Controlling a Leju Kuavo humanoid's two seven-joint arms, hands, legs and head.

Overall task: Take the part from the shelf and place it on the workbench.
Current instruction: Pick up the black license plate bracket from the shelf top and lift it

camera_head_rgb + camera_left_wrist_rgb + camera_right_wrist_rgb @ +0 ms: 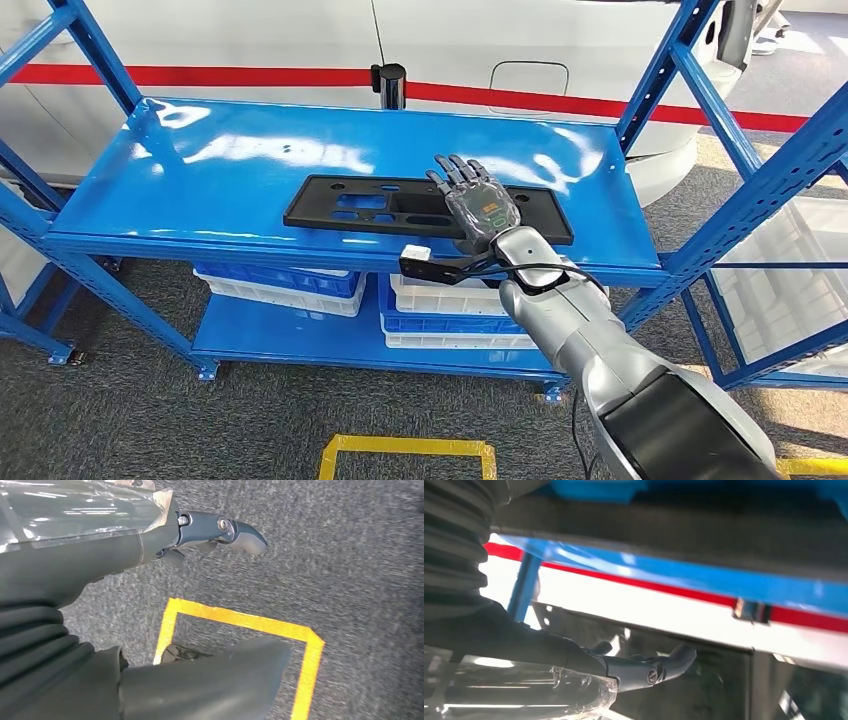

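One long black plastic part with several cut-outs lies flat on the top deck of the blue shelf, near its front edge; the workbench named in the task cannot be identified. From the head camera, the right hand is extended over the right half of the part, palm down, fingers stretched forward and slightly spread; it grasps nothing, and whether the fingertips touch the part cannot be told. White and blue crates sit on the lower deck, and a yellow floor marking shows below. At the left wrist camera, the left hand hangs over grey carpet and the yellow marking, thumb apart from the fingers, holding nothing. At the right wrist camera, the right hand's fingers lie just above the dark part, slightly curved and unclosed; the picture is blurred, so contact is uncertain. Assessment: the reach is in hand and the grasp is not yet made. The part is thin and flat, so the fingers should probably hook an edge or cut-out, close firmly, and lift level, keeping the long piece from tilting against the shelf uprights.
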